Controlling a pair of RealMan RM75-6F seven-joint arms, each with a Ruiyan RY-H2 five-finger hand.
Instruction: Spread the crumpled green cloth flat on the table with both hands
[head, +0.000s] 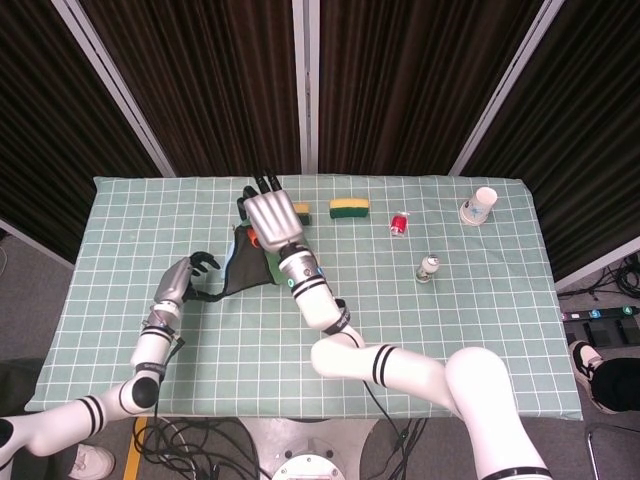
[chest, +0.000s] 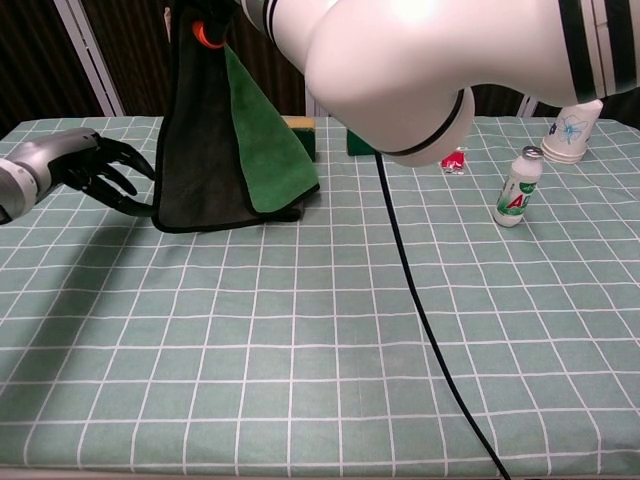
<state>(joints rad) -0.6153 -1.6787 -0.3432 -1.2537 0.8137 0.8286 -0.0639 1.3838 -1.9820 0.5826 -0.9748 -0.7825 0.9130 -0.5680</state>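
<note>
The right hand (head: 268, 214) gripped the hanging green cloth (chest: 228, 150) by its top, while the left hand (chest: 88, 168), fingers apart, reached toward its lower left corner.

The right hand (head: 270, 216) held the green cloth (head: 250, 268) up; the left hand's (head: 181, 281) fingers reached its lower corner.

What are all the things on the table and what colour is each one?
cloth: 1, green, dark underside, hanging from the right hand, lower edge just above the table
sponge: 2, yellow and green, far side, one partly hidden behind the right hand
red thing: 1, right of the sponge
bottle: 1, white, green label, right side
cup: 1, white, far right corner
table: 1, green checked cover
left hand: 1, grey and black, beside the cloth's lower left corner
right hand: 1, white, holds the cloth up
</note>
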